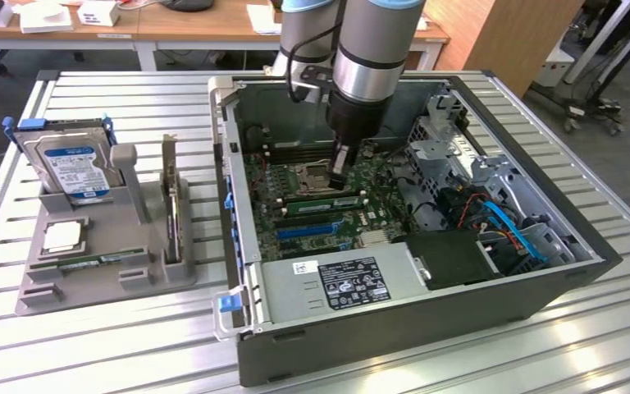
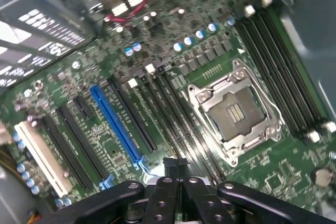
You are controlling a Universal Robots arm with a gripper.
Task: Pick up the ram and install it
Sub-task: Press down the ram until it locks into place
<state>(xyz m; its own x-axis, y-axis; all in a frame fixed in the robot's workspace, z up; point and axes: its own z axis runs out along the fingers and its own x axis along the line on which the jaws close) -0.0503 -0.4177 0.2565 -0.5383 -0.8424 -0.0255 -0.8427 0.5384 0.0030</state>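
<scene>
Arm reaches down into the open computer case (image 1: 577, 246) lying on its side on the slatted metal worktop (image 1: 129, 345). The hand (image 1: 343, 174) is low over the motherboard (image 1: 386, 176), just beside the CPU socket (image 1: 312, 174); its fingers (image 2: 173, 192) are drawn together. Nothing is pinched between them. In the exterior view a ram stick (image 1: 317, 202) stands in a memory slot directly under the hand, close to the fingertips; contact cannot be judged. The wrist view looks over the closed dark fingers onto the board: CPU socket empty with its metal frame, rows of black memory slots (image 2: 278, 72) on both sides of it, a blue expansion slot (image 2: 118, 124) and a white slot (image 2: 42, 156) farther off. At the exterior view's left, a grey parts holder (image 1: 85, 287) sits on the worktop well apart from the case. It carries a hard drive (image 1: 75, 168) upright, a dark expansion card (image 1: 170, 201) on edge, a pale square part (image 1: 62, 236), and a second ram stick (image 1: 88, 263) standing on edge near the holder's front edge. Power supply (image 1: 343, 283) occupies the near end of the case
</scene>
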